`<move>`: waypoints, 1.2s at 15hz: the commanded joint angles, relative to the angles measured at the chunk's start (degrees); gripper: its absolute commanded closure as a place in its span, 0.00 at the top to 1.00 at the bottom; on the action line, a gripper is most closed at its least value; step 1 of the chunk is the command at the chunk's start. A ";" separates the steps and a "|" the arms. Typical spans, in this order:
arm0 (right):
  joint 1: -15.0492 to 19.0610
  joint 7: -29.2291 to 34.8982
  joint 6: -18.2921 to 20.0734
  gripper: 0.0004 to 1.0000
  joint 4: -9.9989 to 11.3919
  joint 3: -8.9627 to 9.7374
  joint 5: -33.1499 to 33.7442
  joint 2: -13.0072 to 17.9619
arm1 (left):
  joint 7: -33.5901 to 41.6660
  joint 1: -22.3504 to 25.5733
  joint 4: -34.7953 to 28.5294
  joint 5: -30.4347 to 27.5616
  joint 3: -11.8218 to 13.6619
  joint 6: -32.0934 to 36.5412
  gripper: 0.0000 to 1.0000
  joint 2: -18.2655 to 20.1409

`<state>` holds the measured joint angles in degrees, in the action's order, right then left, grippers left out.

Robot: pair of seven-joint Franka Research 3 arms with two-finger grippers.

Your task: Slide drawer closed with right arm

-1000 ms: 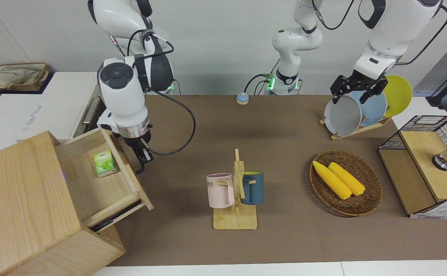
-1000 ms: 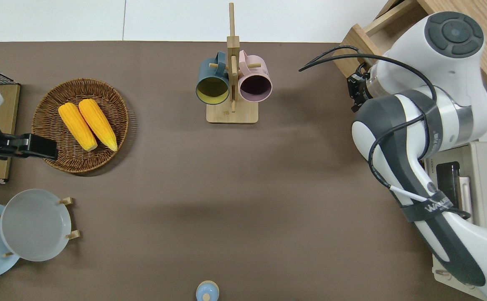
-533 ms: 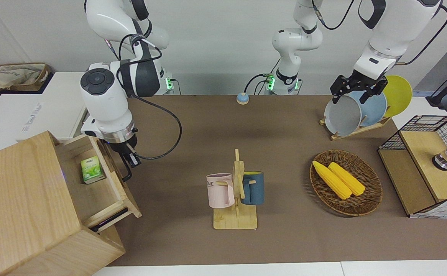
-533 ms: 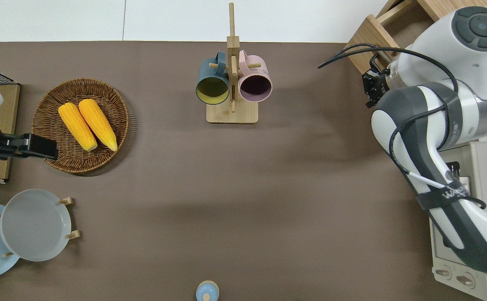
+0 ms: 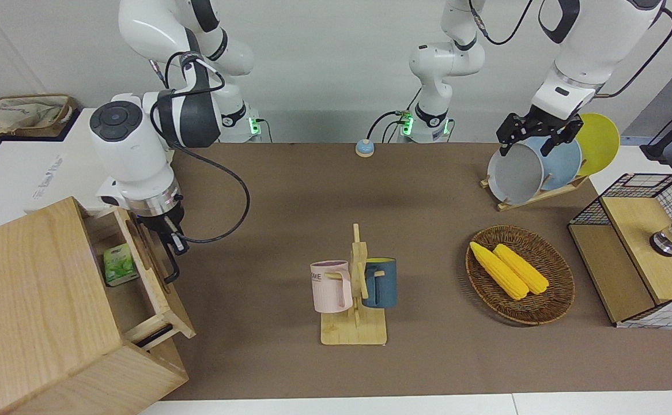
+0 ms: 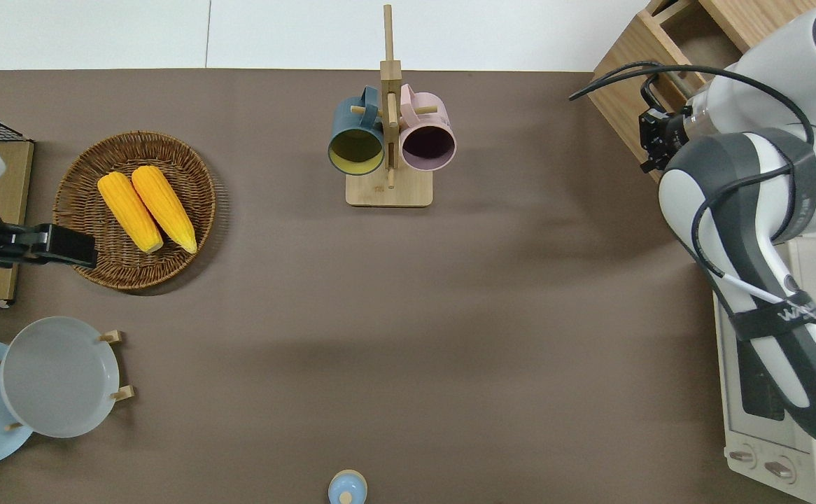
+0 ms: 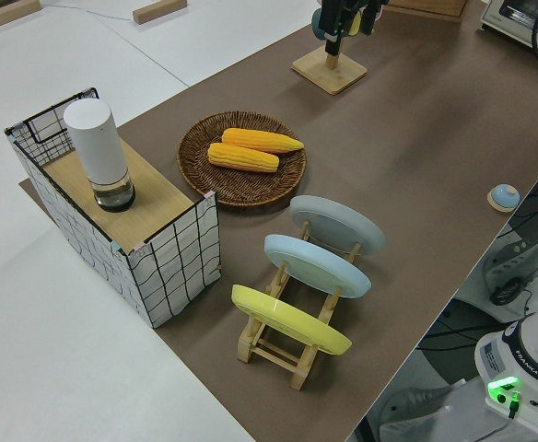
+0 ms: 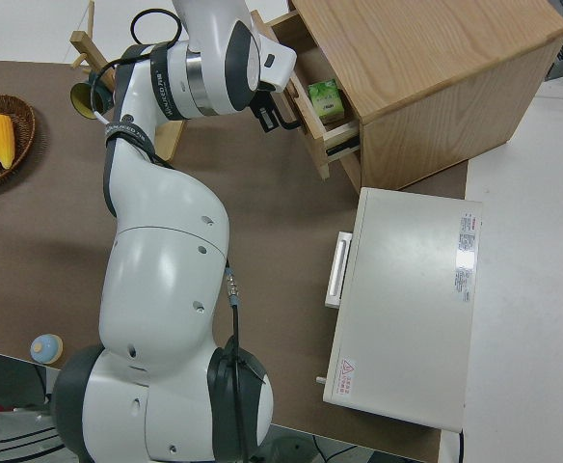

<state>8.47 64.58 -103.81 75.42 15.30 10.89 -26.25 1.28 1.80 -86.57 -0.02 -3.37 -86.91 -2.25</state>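
The drawer of the pale wooden cabinet stands partly open at the right arm's end of the table. A green box lies inside it. The drawer's front panel carries a black loop handle. My right gripper is right at this handle, against the front panel, and it also shows in the right side view and in the overhead view. The left arm with its gripper is parked.
A wooden mug rack with a pink and a blue mug stands mid-table. A wicker basket holds two corn cobs. A plate rack, a wire-mesh box, a white toaster oven and a small blue bell are around.
The drawer has slid steadily into the cabinet, and less of its inside shows. The right gripper has travelled with the front panel toward the cabinet. The left arm has not moved.
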 commanded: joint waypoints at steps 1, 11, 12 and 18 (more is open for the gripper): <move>1.02 -1.48 -1.66 0.00 -1.94 -0.71 1.06 -1.08 | 0.56 0.31 1.49 0.98 -0.40 1.13 0.99 -0.65; 4.00 -3.67 -2.89 0.00 -2.03 -0.54 1.15 -1.52 | 0.56 0.31 1.49 0.98 -0.40 1.13 0.99 -0.65; 4.44 -4.28 -2.89 0.00 -2.12 -0.36 1.15 -1.52 | 0.56 0.31 1.40 0.98 -0.40 1.13 0.99 -0.65; 4.97 -4.90 -2.81 0.00 -2.12 -0.19 1.15 -1.52 | 0.56 0.31 1.40 0.98 -0.40 1.13 0.99 -0.65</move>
<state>12.37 60.90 -106.03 74.84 13.99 10.90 -26.58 1.29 1.80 -86.57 -0.02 -3.37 -86.91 -2.25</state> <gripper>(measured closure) 0.991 0.004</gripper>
